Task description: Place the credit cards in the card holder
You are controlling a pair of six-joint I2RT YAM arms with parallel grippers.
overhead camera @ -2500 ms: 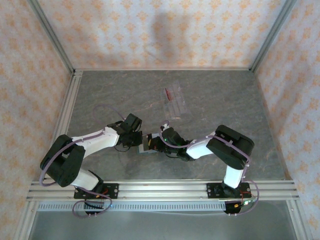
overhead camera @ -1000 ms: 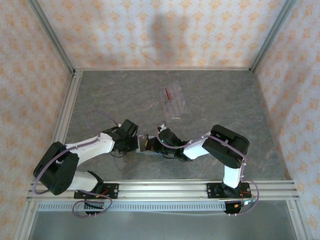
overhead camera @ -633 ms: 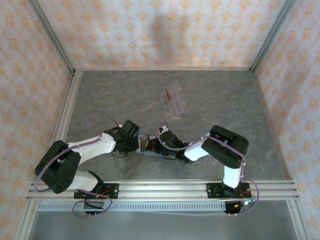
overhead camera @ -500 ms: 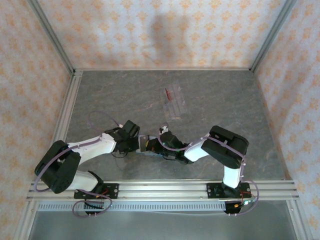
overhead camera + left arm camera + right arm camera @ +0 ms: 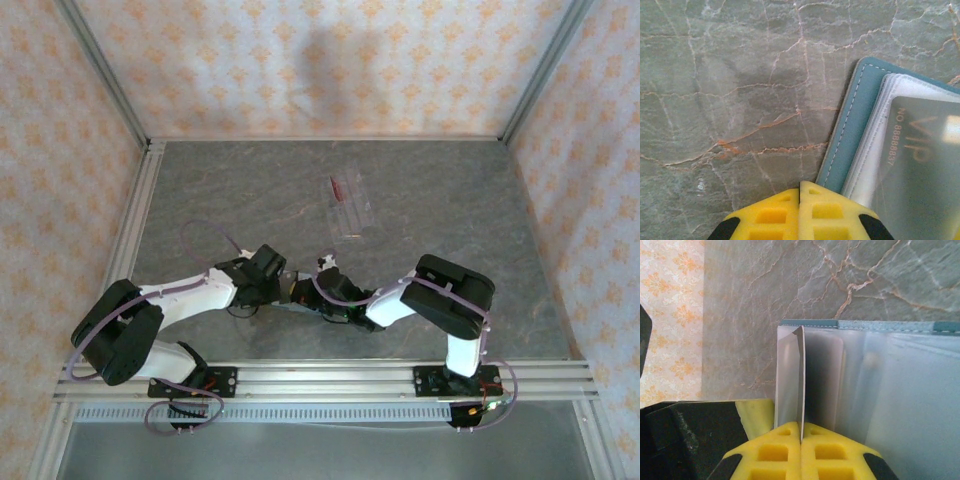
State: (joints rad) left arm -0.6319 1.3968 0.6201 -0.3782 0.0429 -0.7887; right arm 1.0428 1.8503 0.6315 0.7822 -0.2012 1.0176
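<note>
The card holder (image 5: 860,115) lies open on the marble, teal outside, with clear sleeves inside; one sleeve holds a card marked VIP (image 5: 920,165). My left gripper (image 5: 800,184) is shut, its tips resting at the holder's near edge with nothing between them. My right gripper (image 5: 801,426) is shut on a thin pale credit card (image 5: 801,370) held edge-on, its far end in among the sleeves of the card holder (image 5: 900,390). In the top view the left gripper (image 5: 282,288) and right gripper (image 5: 310,292) meet over the card holder (image 5: 297,302).
A clear slotted rack (image 5: 350,210) with a dark red card (image 5: 337,187) in it lies further back on the table. Aluminium rails (image 5: 330,378) run along the near edge, and patterned walls stand on three sides.
The left gripper has slid a little towards the near edge of the table. The right gripper has edged left and stays shut on the card.
</note>
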